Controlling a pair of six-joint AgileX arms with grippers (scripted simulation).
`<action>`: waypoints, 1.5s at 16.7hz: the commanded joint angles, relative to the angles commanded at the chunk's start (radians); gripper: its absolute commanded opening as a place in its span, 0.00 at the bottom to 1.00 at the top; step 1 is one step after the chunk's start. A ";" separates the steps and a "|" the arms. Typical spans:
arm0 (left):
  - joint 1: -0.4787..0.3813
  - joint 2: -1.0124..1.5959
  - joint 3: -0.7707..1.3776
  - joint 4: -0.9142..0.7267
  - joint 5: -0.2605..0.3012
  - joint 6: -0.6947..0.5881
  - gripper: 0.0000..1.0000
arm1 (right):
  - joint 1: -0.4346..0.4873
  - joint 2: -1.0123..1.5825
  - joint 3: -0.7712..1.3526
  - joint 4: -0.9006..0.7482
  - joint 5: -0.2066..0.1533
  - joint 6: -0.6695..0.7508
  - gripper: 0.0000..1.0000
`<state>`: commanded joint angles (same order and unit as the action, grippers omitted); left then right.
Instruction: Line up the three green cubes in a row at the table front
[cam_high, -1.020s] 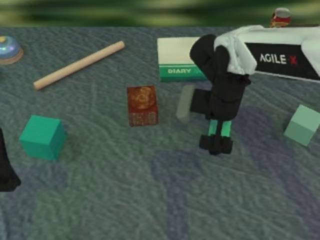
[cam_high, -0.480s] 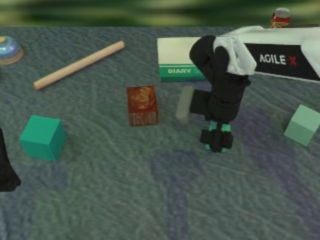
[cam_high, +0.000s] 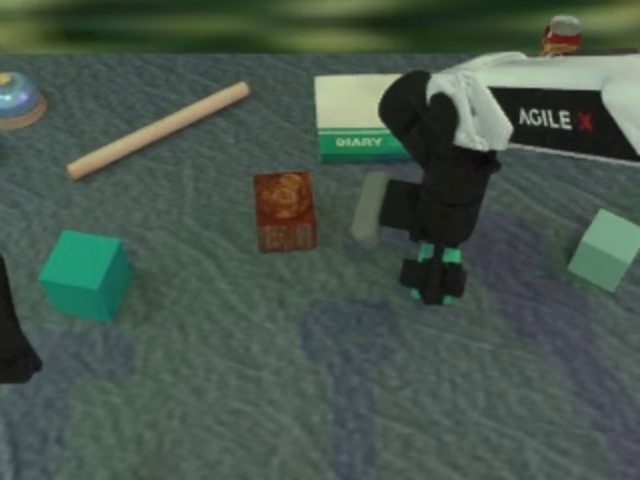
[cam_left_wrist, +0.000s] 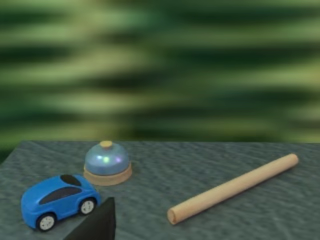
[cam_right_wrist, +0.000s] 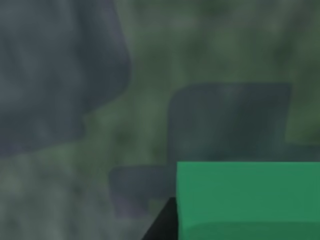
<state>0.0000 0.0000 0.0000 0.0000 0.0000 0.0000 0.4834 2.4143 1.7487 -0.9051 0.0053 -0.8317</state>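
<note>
My right gripper (cam_high: 433, 280) hangs over the table (cam_high: 250, 400) right of its middle, shut on the smallest bright green cube (cam_right_wrist: 247, 200). The cube is still resting on the table; from above the fingers hide most of it. The large teal-green cube (cam_high: 85, 275) rests at the left. The pale mint cube (cam_high: 605, 250) sits near the right edge. My left gripper (cam_high: 10, 350) is parked at the left edge, with only one dark fingertip (cam_left_wrist: 95, 225) showing in its wrist view.
A red-brown patterned block (cam_high: 285, 210) stands left of my right gripper. Behind it lie a diary book (cam_high: 355, 125) and a wooden rod (cam_high: 158, 130). A bell (cam_high: 15, 98) and a blue toy car (cam_left_wrist: 57, 200) sit at the back left.
My right gripper shifted slightly toward the back around the small cube, which stayed in place, then held still. The left arm has not moved.
</note>
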 joint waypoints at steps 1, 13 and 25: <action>0.000 0.000 0.000 0.000 0.000 0.000 1.00 | 0.000 -0.036 -0.001 -0.025 -0.011 0.014 0.00; 0.000 0.000 0.000 0.000 0.000 0.000 1.00 | 0.004 -0.115 0.141 -0.249 -0.012 0.014 0.00; 0.000 0.000 0.000 0.000 0.000 0.000 1.00 | 0.148 -0.437 -0.281 -0.149 -0.018 -0.097 0.00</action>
<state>0.0000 0.0000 0.0000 0.0000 0.0000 0.0000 0.6312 1.9773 1.4675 -1.0542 -0.0125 -0.9288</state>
